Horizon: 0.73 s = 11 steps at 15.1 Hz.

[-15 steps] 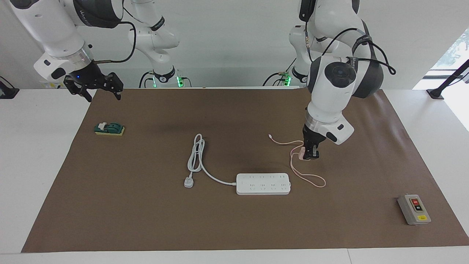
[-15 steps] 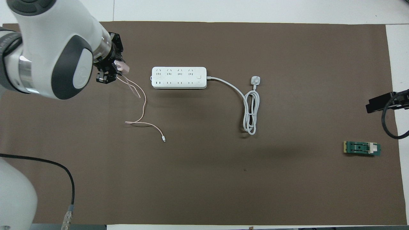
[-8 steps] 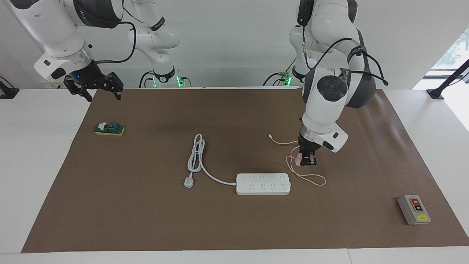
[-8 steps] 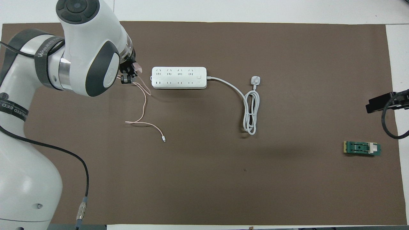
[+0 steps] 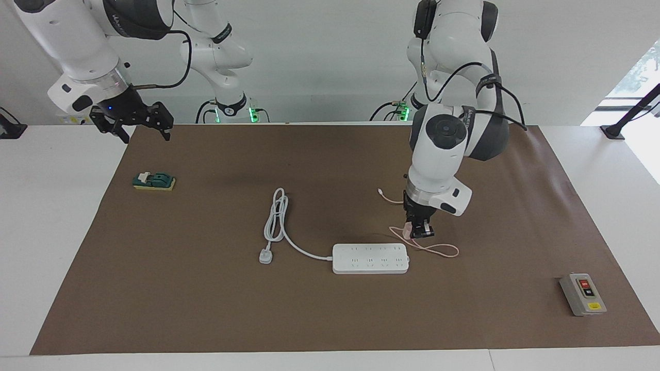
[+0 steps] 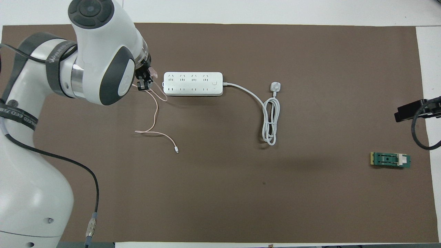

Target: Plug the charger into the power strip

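The left gripper [image 5: 420, 233] has its jaws clenched on the charger [image 5: 409, 229], the small pink cube showing between them on the side toward the power strip [image 5: 370, 258]. The cube hangs in the air, clear of the surface [image 5: 330, 314] and not touching the strip. In the overhead view the left gripper [image 6: 144, 80] and the charger [image 6: 153, 72] sit just beside the strip's [image 6: 193, 83] short end, the one toward the left arm's end of the surface, with a slim gap between cube and strip.

From the jaws the thin pink cable [image 5: 438, 250] drops to the surface and loops just beside that same end of the strip, then runs back toward the robots to a small connector tip [image 6: 176, 150] lying loose on the mat [image 6: 241, 193].

Outward from the jaws, along the strip, its thick white cord [image 5: 301, 249] leaves the other short end and coils up toward the robots, ending in a white three-pin plug [image 5: 265, 256] flat on the surface. None of the strip's sockets hold anything.

Well away from the jaws, a grey box [image 5: 582, 294] with red and black buttons sits at the left arm's end, and a green block [image 5: 154, 181] lies at the right arm's end. The right gripper [image 5: 135, 122] waits above that end's edge, jaws released and spread wide, grasping nothing.
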Each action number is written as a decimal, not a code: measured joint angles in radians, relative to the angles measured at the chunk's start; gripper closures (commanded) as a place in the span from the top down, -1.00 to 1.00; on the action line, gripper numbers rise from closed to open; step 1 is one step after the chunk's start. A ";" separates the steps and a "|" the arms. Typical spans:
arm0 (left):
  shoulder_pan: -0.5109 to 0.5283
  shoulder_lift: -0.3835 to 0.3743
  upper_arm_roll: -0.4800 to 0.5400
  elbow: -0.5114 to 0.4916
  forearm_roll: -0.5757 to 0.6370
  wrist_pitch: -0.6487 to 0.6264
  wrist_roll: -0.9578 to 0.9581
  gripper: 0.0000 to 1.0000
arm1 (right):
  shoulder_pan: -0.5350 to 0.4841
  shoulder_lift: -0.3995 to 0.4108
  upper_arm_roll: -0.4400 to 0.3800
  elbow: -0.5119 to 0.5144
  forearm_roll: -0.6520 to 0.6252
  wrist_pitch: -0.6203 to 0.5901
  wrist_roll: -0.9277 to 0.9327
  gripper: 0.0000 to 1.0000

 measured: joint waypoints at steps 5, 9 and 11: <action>-0.027 -0.046 0.004 -0.131 0.000 0.058 -0.033 -1.00 | 0.000 0.000 0.000 0.000 0.000 0.000 0.000 1.00; -0.027 -0.094 0.005 -0.219 0.000 0.090 -0.040 -1.00 | 0.000 0.000 0.000 0.000 0.000 0.000 0.000 1.00; -0.027 -0.094 0.005 -0.228 0.000 0.106 -0.044 -1.00 | 0.000 0.000 0.000 0.000 0.000 0.000 0.000 1.00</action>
